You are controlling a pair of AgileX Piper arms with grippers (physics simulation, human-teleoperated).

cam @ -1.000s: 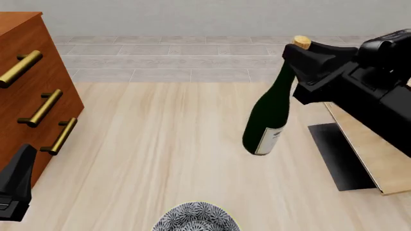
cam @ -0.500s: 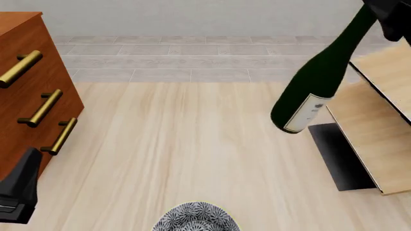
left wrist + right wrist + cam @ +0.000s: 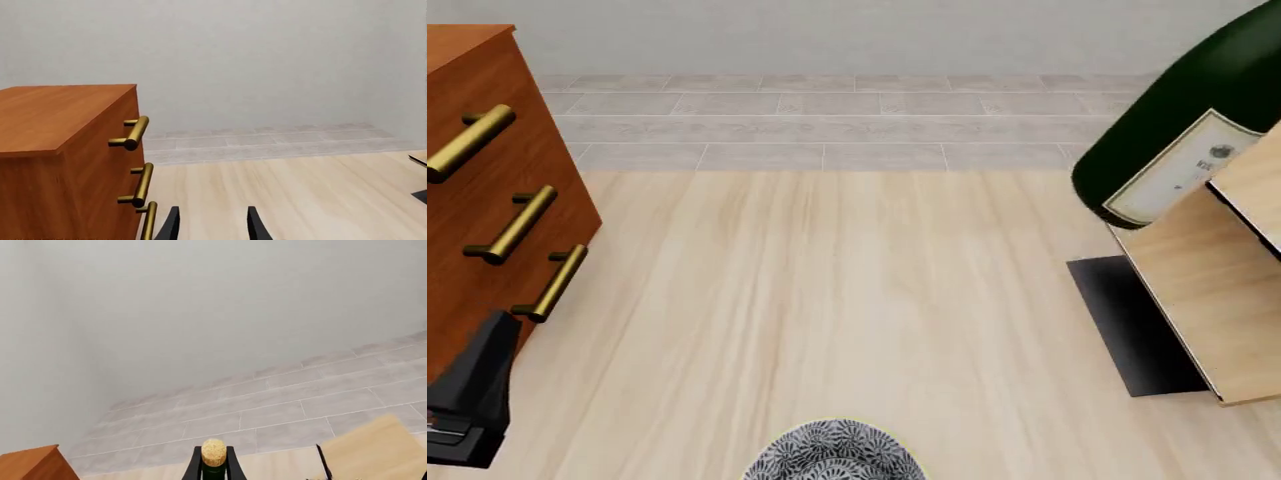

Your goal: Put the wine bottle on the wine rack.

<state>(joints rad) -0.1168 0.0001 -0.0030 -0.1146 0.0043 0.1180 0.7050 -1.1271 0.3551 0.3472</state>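
My right gripper [image 3: 213, 469] clamps the neck of the wine bottle [image 3: 1177, 130], cork between my fingers. The bottle hangs tilted in the air, its base just above the wine rack [image 3: 1208, 290] at the table's right, long axis slanting up and right. My left gripper [image 3: 212, 227], open and empty, waits far off beside the cabinet [image 3: 487, 200].

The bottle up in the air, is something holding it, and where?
Yes. The right claw grips the bottle by its neck, just below the cork. The left claw holds nothing.
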